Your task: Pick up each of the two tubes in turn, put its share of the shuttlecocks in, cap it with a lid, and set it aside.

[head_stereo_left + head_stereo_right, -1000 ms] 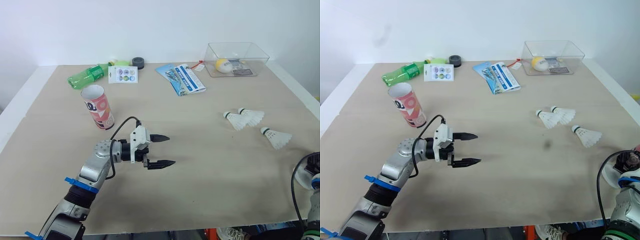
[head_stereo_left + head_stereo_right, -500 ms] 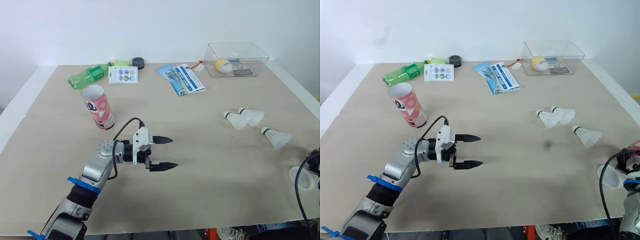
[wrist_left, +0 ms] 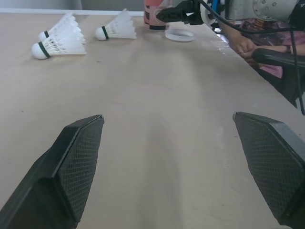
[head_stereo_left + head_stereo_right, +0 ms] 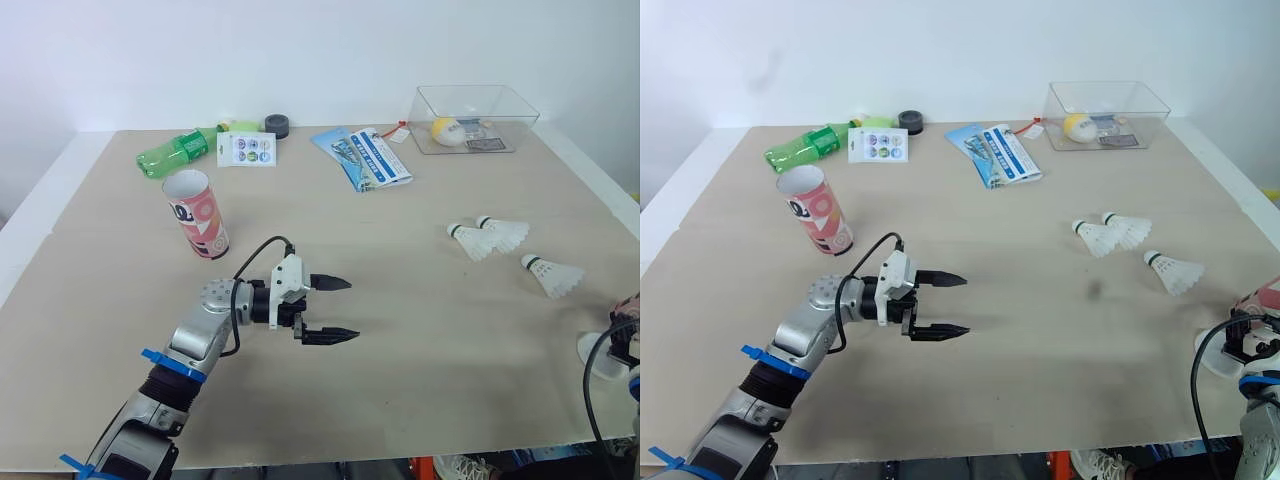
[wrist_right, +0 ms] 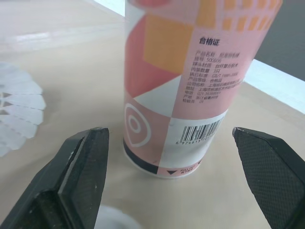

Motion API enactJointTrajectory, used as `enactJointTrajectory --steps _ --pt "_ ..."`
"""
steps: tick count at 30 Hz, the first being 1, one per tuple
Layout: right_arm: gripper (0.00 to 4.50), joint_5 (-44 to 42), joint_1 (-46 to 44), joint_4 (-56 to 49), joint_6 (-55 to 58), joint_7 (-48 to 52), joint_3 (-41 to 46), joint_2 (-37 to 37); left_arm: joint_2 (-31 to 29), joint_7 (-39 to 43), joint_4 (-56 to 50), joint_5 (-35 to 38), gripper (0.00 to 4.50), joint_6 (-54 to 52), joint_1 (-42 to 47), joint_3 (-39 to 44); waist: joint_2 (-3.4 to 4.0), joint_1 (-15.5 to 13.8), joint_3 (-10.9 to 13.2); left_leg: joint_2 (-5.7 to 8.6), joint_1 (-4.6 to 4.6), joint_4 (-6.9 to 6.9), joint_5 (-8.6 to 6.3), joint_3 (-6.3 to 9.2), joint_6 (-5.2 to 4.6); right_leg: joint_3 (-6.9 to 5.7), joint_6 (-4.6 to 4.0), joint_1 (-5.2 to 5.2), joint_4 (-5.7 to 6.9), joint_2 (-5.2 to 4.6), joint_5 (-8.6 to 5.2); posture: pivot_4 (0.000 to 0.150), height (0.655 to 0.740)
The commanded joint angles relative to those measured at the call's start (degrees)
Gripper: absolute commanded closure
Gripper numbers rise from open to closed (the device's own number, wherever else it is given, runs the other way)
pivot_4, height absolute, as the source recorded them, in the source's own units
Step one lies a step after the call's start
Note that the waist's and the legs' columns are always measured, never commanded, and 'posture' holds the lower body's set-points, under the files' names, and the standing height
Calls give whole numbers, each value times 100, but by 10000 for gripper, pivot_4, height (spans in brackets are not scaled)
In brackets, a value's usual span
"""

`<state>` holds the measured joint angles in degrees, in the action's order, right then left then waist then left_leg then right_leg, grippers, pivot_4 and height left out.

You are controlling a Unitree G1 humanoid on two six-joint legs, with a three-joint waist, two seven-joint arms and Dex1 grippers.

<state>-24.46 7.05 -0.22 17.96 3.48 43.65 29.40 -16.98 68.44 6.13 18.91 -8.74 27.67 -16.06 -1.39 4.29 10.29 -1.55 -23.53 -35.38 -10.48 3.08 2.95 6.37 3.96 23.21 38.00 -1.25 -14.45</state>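
Carefully, we draw the spread right gripper [image 5: 167,138] back from the pink tube [image 5: 190,71] standing just ahead, lower right in the head view. Our left gripper [image 4: 352,309] hovers spread mid-frame; the other tube [image 4: 197,213] stands upper left.

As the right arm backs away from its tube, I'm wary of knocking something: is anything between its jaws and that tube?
Nothing visible stands between. The right gripper has its jaws open, the pink tube upright straight ahead. A white lid lies flat on the table near them.
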Motion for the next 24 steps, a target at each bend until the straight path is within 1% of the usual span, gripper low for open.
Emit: enactJointTrajectory --steps 1,4,8,11,15,17,19,21,24 --pt "597 -153 245 -720 132 -102 349 -90 50 165 67 -1 0 142 171 -47 0 -3 0 0 0 0 0 0 0 0 0 0 0 0 0 1500 7400" --pt "597 -268 538 -1309 371 -146 385 -260 107 287 213 -5 0 179 257 -82 1 -4 0 0 -3 1 0 2 0 -1 -2 3 0 1 -2 1500 7400" --pt "597 -506 1094 -2348 795 -148 388 -508 202 434 449 -15 0 278 373 -136 4 -8 -2 -1 -5 1 0 3 0 -2 -2 6 0 0 -2 1500 7400" --pt "597 -552 1517 -3064 1085 47 241 -440 263 456 620 -43 0 352 434 -108 4 -5 -2 -1 -7 1 -1 3 0 -2 -3 8 0 0 -3 1500 7400" --pt "597 -716 1967 -3729 1229 795 -29 -108 326 305 793 -41 0 393 480 23 2 -1 -1 -1 -8 -1 -1 2 0 -2 -3 9 0 -2 -3 1500 7400" --pt "597 -868 2126 -3949 894 1728 -283 222 343 130 825 -48 0 451 460 133 2 -1 -1 -1 -8 -1 -1 4 0 -3 -3 9 0 -1 -3 1500 7400" --pt "597 -979 2068 -3919 510 2442 -521 400 323 1 799 -70 0 495 413 196 -8 0 4 -3 -7 -1 -1 3 0 -3 -3 9 0 0 -3 1500 7400" --pt "597 -986 1751 -3682 174 3021 -904 570 287 -148 713 -98 0 536 327 271 -16 2 8 -6 -5 -1 -1 6 0 -7 -3 5 0 3 -3 1500 7400" --pt "597 -990 747 -3061 -218 3903 -1750 796 193 -458 438 -141 0 544 112 413 -29 9 16 -4 -5 -4 -1 3 1 -6 -2 4 -1 2 -1 1500 7400"
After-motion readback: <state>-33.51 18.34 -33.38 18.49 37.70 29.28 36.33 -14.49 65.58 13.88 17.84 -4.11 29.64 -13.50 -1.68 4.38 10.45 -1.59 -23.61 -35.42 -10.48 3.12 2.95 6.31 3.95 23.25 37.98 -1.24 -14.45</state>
